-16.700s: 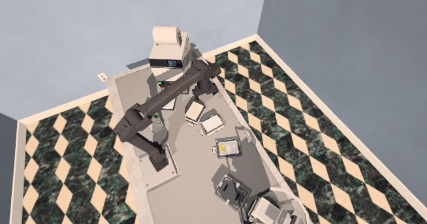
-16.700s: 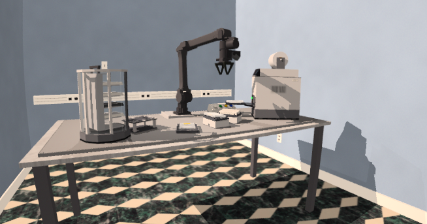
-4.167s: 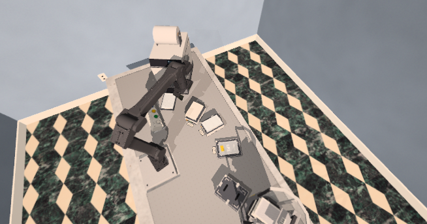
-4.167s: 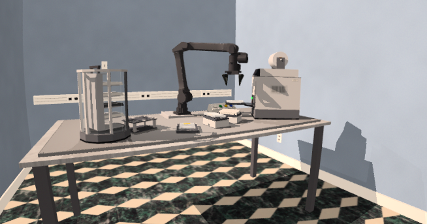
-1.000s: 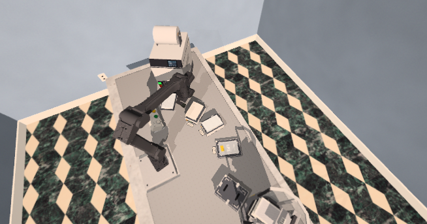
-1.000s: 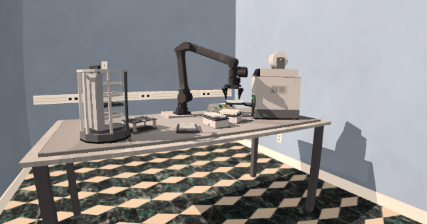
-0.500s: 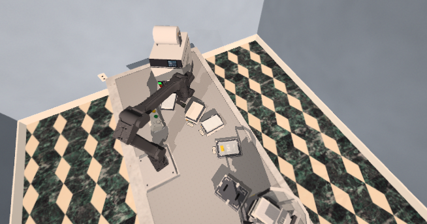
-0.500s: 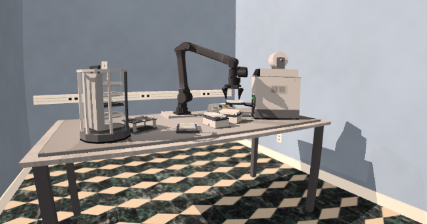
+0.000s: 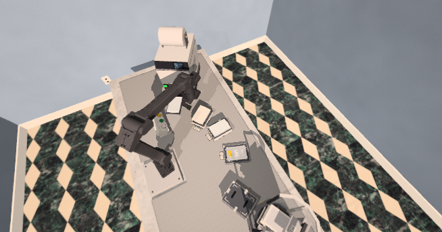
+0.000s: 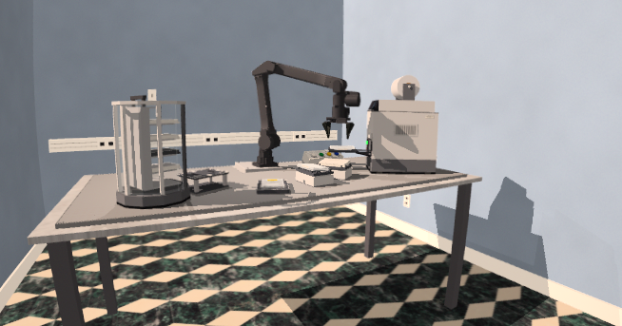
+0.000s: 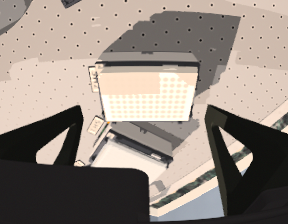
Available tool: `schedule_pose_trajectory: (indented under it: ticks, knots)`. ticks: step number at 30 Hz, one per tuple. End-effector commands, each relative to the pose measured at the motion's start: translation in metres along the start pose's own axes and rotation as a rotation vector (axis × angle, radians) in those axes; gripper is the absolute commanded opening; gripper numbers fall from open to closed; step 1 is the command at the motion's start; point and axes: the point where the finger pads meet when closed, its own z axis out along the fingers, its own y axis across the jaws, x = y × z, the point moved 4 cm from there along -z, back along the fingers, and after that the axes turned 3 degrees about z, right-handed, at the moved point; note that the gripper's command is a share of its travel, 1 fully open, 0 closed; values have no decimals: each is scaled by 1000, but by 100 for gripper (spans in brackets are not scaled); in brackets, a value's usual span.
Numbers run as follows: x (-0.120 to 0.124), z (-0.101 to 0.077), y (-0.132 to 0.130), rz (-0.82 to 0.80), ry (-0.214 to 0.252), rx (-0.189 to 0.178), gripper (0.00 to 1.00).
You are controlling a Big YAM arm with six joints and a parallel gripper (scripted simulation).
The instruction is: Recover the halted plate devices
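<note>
Though the table carries several stations, the one that matters here is the plate shaker SH2, beside the plate sealer SEAL, standing at the deck's 12 o'clock end in the top view, with its stage reaching out toward 6 o'clock. The arm is stretched over that shaker. The gripper hangs above it with its jaws spread as wide as they go and nothing between them. Directly beneath, at 12 o'clock from the fingertips in the wrist view, lies a pale rectangular lid, which appears to rest on the shaker's plate. A grid of wells shows faintly through its lower half. It is probably thin moulded plastic: light, fairly stiff, smooth-sided, and apt to slip or cock if pinched off-centre. The best hold looks to be across its two long edges at mid-length, low on the skirt but above the plate's rim, so that only the lid comes up. A gentle squeeze should be enough, since a hard one could bow the skirt.
</note>
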Motion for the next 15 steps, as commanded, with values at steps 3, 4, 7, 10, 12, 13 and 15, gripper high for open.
schedule_pose_trajectory:
  ticks: [3,4,7,10,12,13,15]
  knots:
    - [0,-42,-15,2,-4,79,100]
    - [0,-31,-19,2,-2,45,100]
    - [1,-45,-17,2,-3,60,100]
    - [1,-60,-14,2,-4,78,100]
    - [1,-64,-14,2,-3,74,100]
    - [1,-65,-15,2,-3,69,100]
    - [2,-70,-14,2,-3,68,100]
